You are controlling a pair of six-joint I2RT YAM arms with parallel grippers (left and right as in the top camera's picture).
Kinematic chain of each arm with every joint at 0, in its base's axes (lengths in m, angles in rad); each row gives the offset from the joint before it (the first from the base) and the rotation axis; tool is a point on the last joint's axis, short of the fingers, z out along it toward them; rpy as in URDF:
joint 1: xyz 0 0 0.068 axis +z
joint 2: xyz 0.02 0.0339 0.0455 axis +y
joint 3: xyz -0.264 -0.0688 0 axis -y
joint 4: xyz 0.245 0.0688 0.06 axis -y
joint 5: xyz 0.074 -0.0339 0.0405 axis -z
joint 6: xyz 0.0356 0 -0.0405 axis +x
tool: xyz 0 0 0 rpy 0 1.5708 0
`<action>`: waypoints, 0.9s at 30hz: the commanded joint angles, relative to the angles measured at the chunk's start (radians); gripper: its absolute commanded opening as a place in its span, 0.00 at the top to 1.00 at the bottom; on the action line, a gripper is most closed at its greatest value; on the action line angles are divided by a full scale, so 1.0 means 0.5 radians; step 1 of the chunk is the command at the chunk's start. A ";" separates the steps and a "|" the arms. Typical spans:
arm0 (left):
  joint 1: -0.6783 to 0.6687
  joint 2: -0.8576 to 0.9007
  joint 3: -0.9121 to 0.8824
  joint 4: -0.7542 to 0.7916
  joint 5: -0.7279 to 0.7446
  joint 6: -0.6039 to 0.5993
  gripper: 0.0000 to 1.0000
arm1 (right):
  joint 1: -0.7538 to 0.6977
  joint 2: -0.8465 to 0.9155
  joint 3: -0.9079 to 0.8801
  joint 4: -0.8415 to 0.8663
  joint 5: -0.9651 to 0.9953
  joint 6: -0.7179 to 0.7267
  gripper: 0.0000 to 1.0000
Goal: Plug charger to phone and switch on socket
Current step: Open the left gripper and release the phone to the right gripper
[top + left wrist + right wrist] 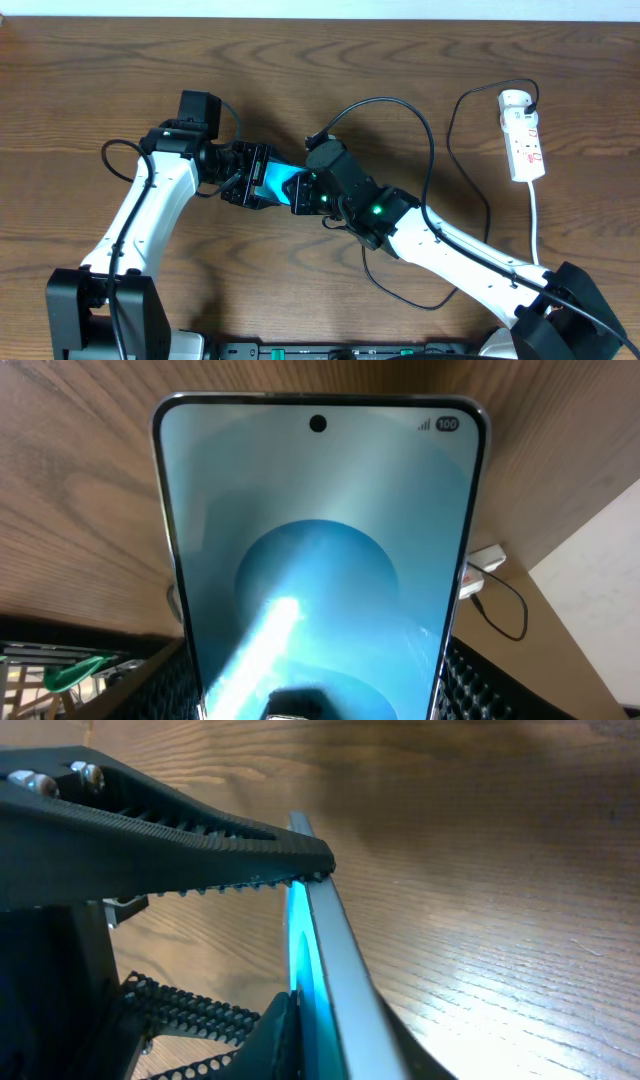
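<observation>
A dark brown wooden table (330,70) fills nearly every view, its grain running in long swirls and ovals. Along its far edge lies a pale strip (400,8) — wall or floor, hard to tell. Soft light catches the wood — a whitish sheen (540,990) shows in the right wrist view.

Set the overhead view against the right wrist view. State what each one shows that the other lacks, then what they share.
Only the overhead: the socket with its white cord at the table's right, the charger looping black across the wood, the left arm and right arm meeting mid-table. Only the right wrist: the phone edge-on, a toothed finger of the right gripper at its rim. Both: that phone's cyan glow and the wooden table.
</observation>
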 commanded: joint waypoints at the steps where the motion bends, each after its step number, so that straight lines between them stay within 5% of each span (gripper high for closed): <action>1: -0.008 -0.014 0.026 0.003 0.063 -0.008 0.93 | 0.010 -0.002 0.029 -0.001 0.024 -0.008 0.87; 27: -0.008 -0.014 0.027 0.003 0.061 -0.002 0.93 | 0.010 -0.002 0.029 -0.005 0.024 -0.008 0.99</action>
